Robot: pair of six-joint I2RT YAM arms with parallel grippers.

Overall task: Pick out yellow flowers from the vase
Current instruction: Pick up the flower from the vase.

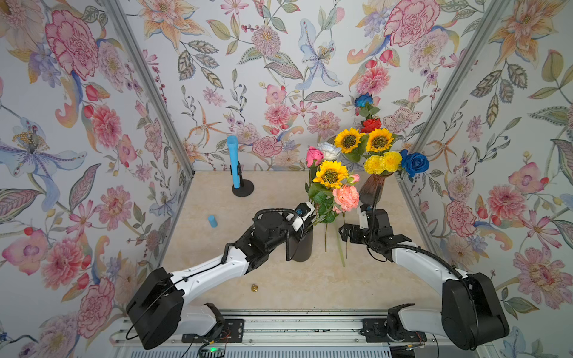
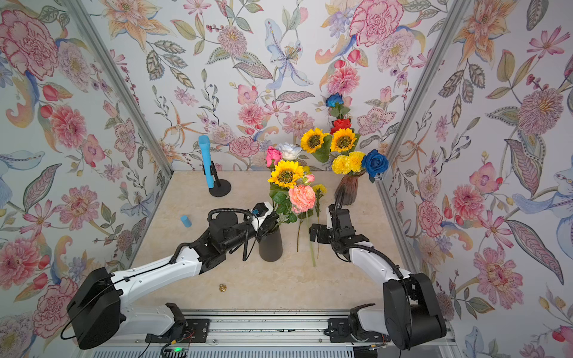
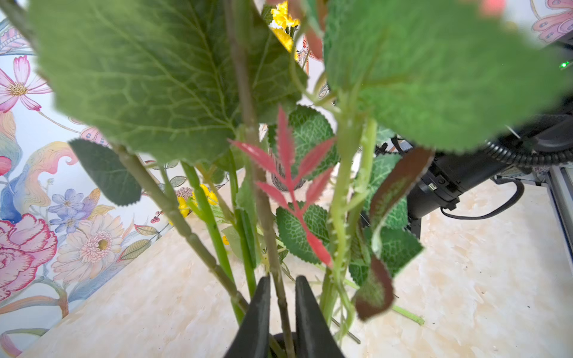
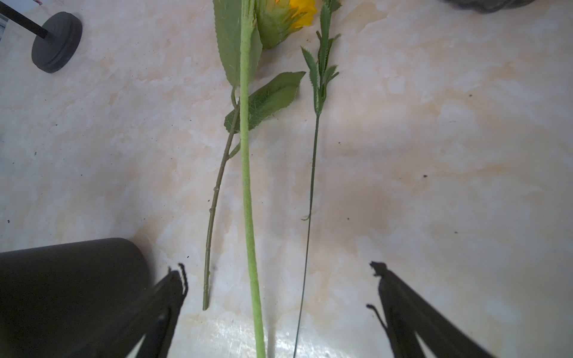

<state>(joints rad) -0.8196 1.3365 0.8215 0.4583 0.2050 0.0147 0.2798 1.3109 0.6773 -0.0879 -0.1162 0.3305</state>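
**Vases:** two. A black vase stands mid-table on the marbled table. A brown glass vase stands at the far right.

**Sunflowers:** four.
- One sunflower rises above the black vase.
- A left sunflower and a right sunflower stand in the glass vase.
- A fourth sunflower head lies on the table. It shows only in the right wrist view; the bouquet hides it in both top views.

**Yellow pompom heads**: two, touching, in the glass vase.

**Thin-petalled yellow blossom**: one, just right of the bouquet.

**Loose stems on the table:** three, side by side between the black vase and the right gripper.
- a thin brownish stem
- a thick green stem
- a wire-thin stem

**Other blooms:**
- Black vase: pink rose, white rose, peach rose.
- Glass vase: red rose, a lower blue rose, an upper blue rose.

**Left gripper**: at the mouth of the black vase. Its fingers are drawn close on either side of one brownish-green stem, with a slim gap showing. Whether they pinch it cannot be told. Large leaves block sight of the head it bears.

**Right gripper**: fingers spread wide over the near ends of the loose stems, holding nothing.

**Surroundings:**
- a blue tube on a black stand, far left
- a small blue cylinder, left
- a small brass-coloured object, near edge
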